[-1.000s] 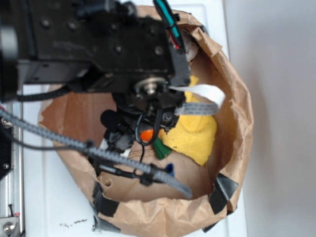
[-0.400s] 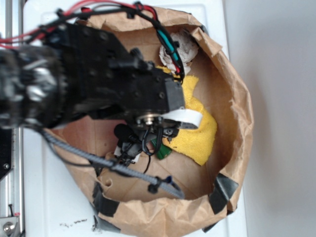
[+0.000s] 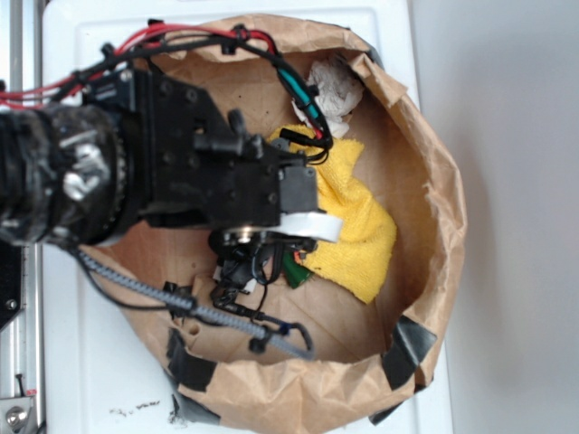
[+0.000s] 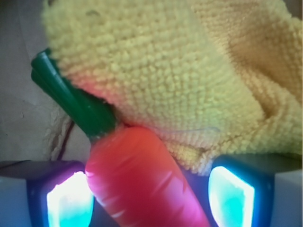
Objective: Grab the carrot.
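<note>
The carrot [image 4: 142, 179] is orange with a dark green stem [image 4: 71, 99]. It lies on the brown paper floor, its upper side tucked against the yellow terry cloth [image 4: 189, 71]. My gripper [image 4: 151, 198] is open and straddles the orange body; the left lit pad [image 4: 66, 198] sits at the carrot's side and the right pad [image 4: 232, 194] stands a little off it. In the exterior view the gripper [image 3: 258, 271] is low inside the bag. There only the carrot's green stem [image 3: 294, 268] shows, next to the cloth [image 3: 357, 226]; the arm hides the orange body.
All of this sits inside a wide brown paper bag [image 3: 434, 208] with rolled walls and black tape patches [image 3: 412, 348]. A crumpled white wad [image 3: 335, 86] lies at the bag's far wall. Arm cables [image 3: 226, 312] trail across the bag floor.
The arm has come down and to the left into the bag. The orange body seen a second ago is now covered by the gripper; only the green stem still shows.
</note>
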You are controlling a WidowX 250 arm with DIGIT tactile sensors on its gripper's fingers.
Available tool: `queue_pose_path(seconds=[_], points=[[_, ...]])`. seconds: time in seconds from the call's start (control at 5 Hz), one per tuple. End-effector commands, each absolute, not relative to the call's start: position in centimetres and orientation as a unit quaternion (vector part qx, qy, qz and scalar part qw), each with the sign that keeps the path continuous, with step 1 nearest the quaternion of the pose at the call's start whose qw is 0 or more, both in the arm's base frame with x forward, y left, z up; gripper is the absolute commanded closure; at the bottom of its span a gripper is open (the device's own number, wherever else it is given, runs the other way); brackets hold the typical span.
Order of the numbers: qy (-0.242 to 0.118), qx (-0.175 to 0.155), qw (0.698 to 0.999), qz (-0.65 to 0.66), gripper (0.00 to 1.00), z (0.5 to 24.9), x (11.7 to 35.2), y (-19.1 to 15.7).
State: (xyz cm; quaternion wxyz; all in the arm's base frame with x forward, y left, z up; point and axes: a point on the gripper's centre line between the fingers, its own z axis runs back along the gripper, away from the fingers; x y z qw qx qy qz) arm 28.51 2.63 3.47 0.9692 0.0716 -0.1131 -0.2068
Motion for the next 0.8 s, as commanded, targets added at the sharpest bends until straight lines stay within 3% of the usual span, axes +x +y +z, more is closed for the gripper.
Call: queue_pose_path(seconds=[0.0,0.2,0.6], points=[[-0.105,0.086,0.968,-0.211,1.0,2.7,28.3,1.9],[-0.104,0.078,0.972,-0.195,1.0,4.2,28.8,1.7],[-0.109,0.061,0.988,-0.088,1.0,12.7,28.3,-0.4]])
